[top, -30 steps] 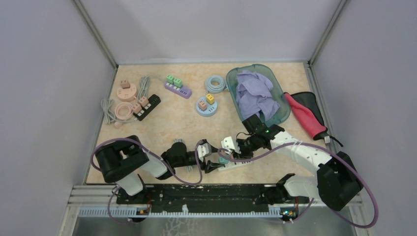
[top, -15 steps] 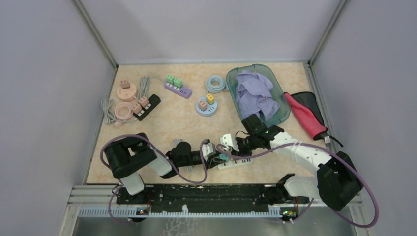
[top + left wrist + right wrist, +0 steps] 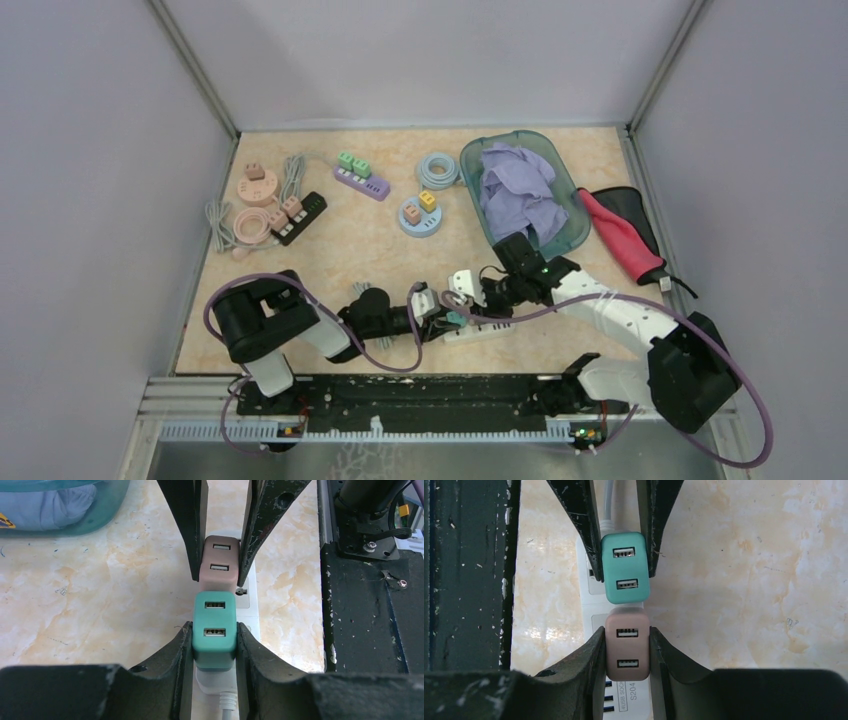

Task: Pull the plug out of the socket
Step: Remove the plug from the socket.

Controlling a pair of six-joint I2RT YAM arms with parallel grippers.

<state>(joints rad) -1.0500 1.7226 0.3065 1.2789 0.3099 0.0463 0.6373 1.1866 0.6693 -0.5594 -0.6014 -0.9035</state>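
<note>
A white power strip, the socket [image 3: 484,331], lies near the table's front edge, with a teal plug [image 3: 214,627] and a pink plug [image 3: 626,647] seated in it side by side. My left gripper [image 3: 214,636] is shut on the teal plug, its fingers pressed against both sides. My right gripper [image 3: 626,642] is shut on the pink plug in the same way. The two grippers face each other over the strip [image 3: 248,605], and the top view shows them meeting at the teal plug [image 3: 455,320]. The strip's white cord leaves under the left gripper.
A teal bin [image 3: 567,195] with purple cloth stands at the back right, with a red and black item [image 3: 625,235] beside it. Other sockets with plugs, purple [image 3: 362,182], black [image 3: 300,215], pink round [image 3: 257,186] and blue round [image 3: 420,217], lie further back. The black base rail [image 3: 370,605] runs close by the strip.
My left gripper has closed on the teal plug. The right gripper has stayed shut on the pink plug.
</note>
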